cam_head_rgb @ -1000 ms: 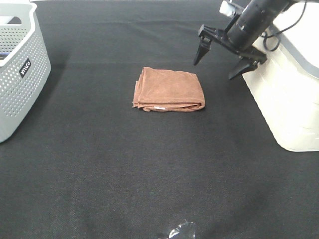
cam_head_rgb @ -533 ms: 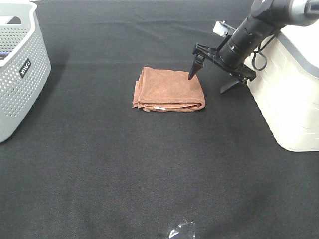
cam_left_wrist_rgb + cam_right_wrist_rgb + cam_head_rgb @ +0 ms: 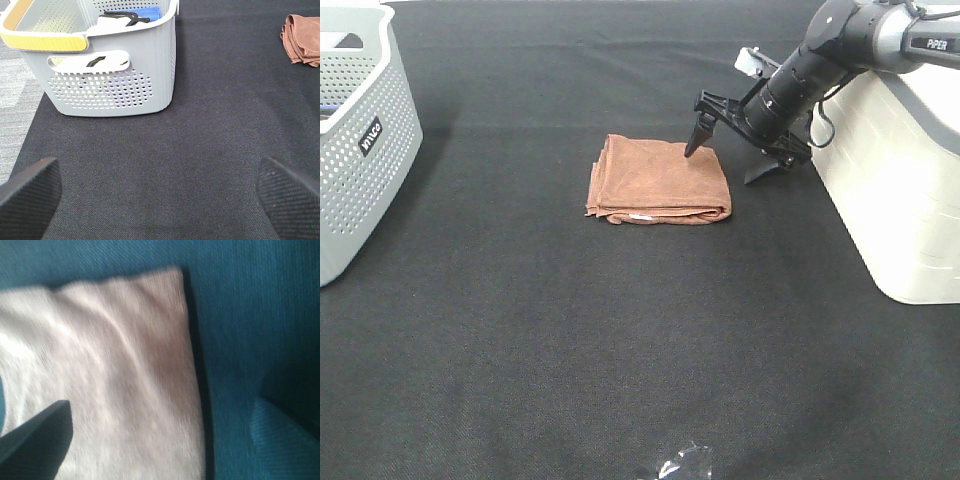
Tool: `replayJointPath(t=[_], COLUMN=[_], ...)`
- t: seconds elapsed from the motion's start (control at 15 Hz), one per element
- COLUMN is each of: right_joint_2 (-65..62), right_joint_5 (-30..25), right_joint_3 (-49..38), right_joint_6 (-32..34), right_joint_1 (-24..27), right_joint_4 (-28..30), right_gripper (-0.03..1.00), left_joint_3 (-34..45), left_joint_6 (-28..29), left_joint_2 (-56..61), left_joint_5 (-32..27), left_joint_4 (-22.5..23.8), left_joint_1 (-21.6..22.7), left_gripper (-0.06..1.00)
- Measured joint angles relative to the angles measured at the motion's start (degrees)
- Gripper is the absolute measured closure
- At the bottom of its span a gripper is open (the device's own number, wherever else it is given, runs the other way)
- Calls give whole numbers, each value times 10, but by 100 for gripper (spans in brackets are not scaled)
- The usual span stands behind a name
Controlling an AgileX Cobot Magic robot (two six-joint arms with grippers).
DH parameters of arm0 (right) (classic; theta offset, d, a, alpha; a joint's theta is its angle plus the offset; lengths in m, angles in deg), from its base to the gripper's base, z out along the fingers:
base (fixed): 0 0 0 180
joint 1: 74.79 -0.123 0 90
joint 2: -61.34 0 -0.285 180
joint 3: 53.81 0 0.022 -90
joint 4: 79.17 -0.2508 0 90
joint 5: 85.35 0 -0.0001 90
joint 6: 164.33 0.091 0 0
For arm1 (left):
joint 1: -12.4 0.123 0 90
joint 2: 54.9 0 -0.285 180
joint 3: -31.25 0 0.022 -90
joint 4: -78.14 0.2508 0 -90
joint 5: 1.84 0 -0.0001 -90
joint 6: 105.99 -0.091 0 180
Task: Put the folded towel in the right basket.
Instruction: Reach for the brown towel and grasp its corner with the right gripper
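Note:
The folded brown towel (image 3: 658,181) lies flat on the black table, mid-field. My right gripper (image 3: 725,163) is open and low over the towel's far right corner: one fingertip (image 3: 694,144) is over the cloth, the other (image 3: 758,172) is off its right edge above the table. In the right wrist view the towel (image 3: 100,380) fills the left part, blurred and washed out, with its edge running between the fingers. The right basket (image 3: 900,180), white, stands at the right edge. My left gripper (image 3: 160,197) is open and empty, far from the towel (image 3: 303,38).
A grey perforated basket (image 3: 360,140) stands at the left edge; in the left wrist view (image 3: 110,75) it holds blue and dark items. A small clear plastic scrap (image 3: 680,463) lies near the front edge.
My right gripper has come down and leftward from above the basket's side to the towel's far right corner, staying open. The towel has not moved.

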Motion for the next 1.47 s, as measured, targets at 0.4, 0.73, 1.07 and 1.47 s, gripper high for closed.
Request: replayJointPath(t=[0.4,0.73,1.07,1.47], right_joint_2=[21,26,60,73], right_joint_5=[-28,-28,40,61], right_joint_3=[14,15,30,34], right_joint_6=[0,0,-27,-32], right_joint_1=[0,-7,-73,-92], right_joint_4=[-19,-27,-141,-152], right_gripper=[4,6,11,45], left_joint_3=[0,0,0,0], left_joint_6=[0,0,0,0], left_joint_2=[0,0,0,0], left_joint_5=[0,0,0,0], left_joint_4=[0,0,0,0], left_joint_1=[0,0,0,0], left_gripper=[-5,-5,-5,-5])
